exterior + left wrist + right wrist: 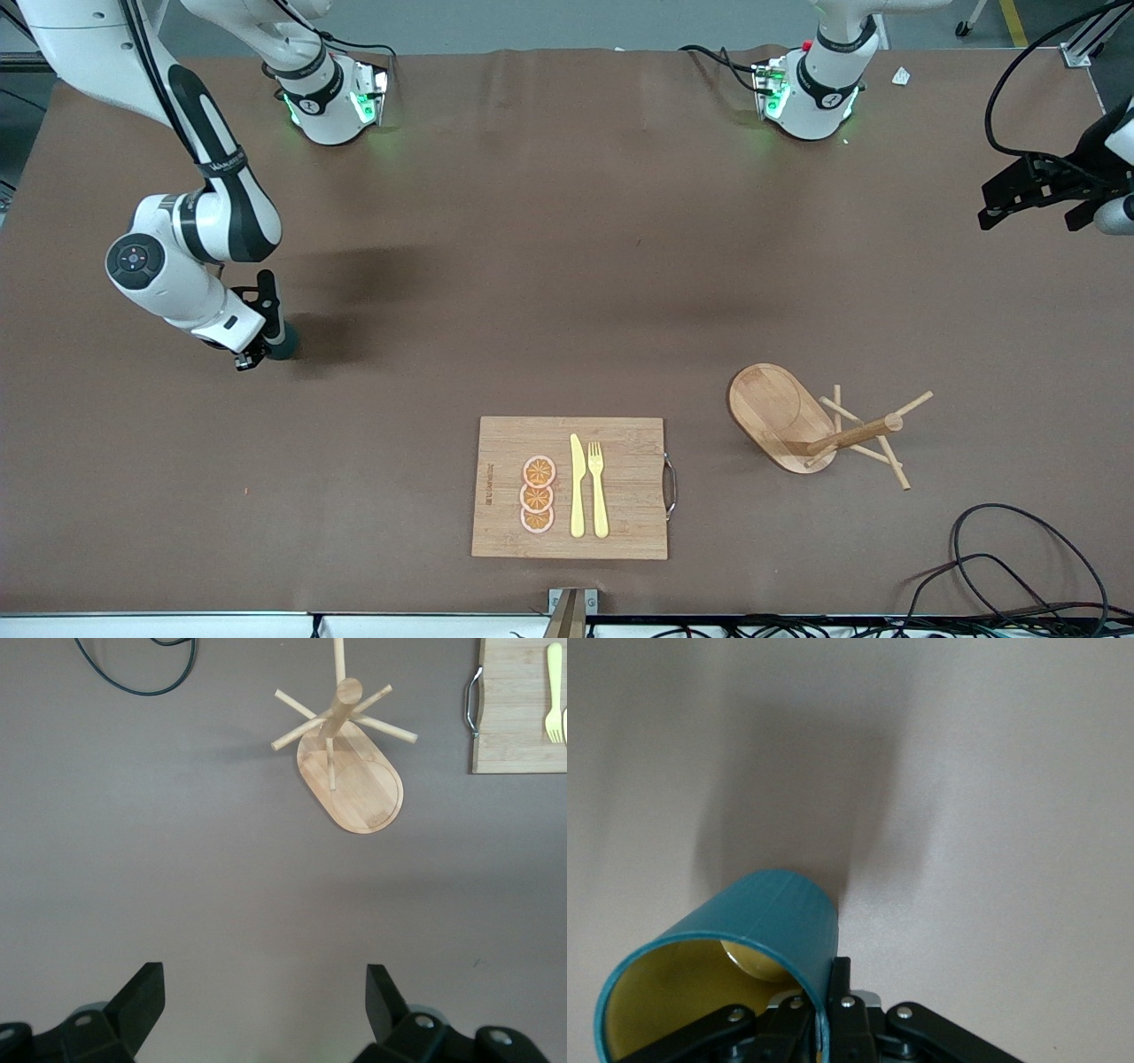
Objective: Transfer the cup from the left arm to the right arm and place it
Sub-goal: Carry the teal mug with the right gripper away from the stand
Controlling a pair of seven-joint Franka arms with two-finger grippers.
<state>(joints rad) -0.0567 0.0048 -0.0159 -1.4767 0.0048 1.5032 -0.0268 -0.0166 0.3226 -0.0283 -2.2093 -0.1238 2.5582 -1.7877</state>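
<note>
right pincer (824, 1028) pinching cup (757, 935) rim, handle hidden | left pincer (261, 1001) spread

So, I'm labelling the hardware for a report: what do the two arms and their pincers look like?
Both arms are glossy white with black joint bands; their bases glow green, with black cables alongside. The right arm has a round dark button cap on one joint, and its right pincer is black with silver screws. The left pincer is black too, with wedge-shaped fingers; a black cable loops over it.
</note>
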